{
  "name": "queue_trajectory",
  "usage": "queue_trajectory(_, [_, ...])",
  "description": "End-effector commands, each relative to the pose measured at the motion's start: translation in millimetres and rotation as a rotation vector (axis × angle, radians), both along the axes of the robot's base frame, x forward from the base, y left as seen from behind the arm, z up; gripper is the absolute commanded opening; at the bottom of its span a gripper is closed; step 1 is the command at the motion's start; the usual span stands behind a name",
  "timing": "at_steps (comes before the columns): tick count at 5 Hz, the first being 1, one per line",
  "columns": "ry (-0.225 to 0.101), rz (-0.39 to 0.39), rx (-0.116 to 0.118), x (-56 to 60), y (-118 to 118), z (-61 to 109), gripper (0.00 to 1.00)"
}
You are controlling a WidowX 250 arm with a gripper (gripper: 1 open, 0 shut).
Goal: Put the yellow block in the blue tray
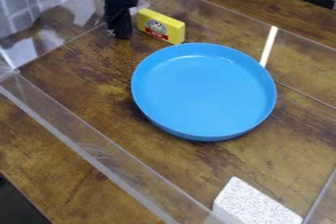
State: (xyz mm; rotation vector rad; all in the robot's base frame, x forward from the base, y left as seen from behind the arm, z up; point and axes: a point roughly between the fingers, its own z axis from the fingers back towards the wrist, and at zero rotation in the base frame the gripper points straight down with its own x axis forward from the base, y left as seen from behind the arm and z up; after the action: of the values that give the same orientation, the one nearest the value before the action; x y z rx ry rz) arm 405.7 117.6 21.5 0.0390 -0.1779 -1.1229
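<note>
The blue tray [203,90] lies empty at the centre of a wooden table [79,90] and is your landmark: up and to its left the yellow block [159,25] stands on its long narrow edge on the wood, just clear of the rim, and further left of the block the gripper [120,33] points straight down with its jaws pinched together on nothing. That is the risk you face: with the jaws closed beside the block rather than around it, any lift comes up empty, and a sideways move towards the tray is more likely to shove or spin the block than carry it. You would need to open the jaws and re-centre over the block first. Clear plastic walls [79,149] fence the table, one running close behind the block and gripper, so room there is tight; the open lane runs from the block straight down to the tray, whose raised rim you must clear.
</note>
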Motion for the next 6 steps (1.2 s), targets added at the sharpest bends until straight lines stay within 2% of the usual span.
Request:
queue_trajectory(1, [-0.068,0.001,0.016,2.1,0.8,37.3,0.0])
queue_trajectory(4, [-0.086,-0.001,0.007,-3.1,-5.8,58.8,0.0])
queue_trajectory(5, [-0.095,-0.009,0.009,-6.4,-14.2,71.2,0.0])
queue_trajectory(6, [-0.102,-0.065,0.019,9.8,-14.8,64.0,0.0])
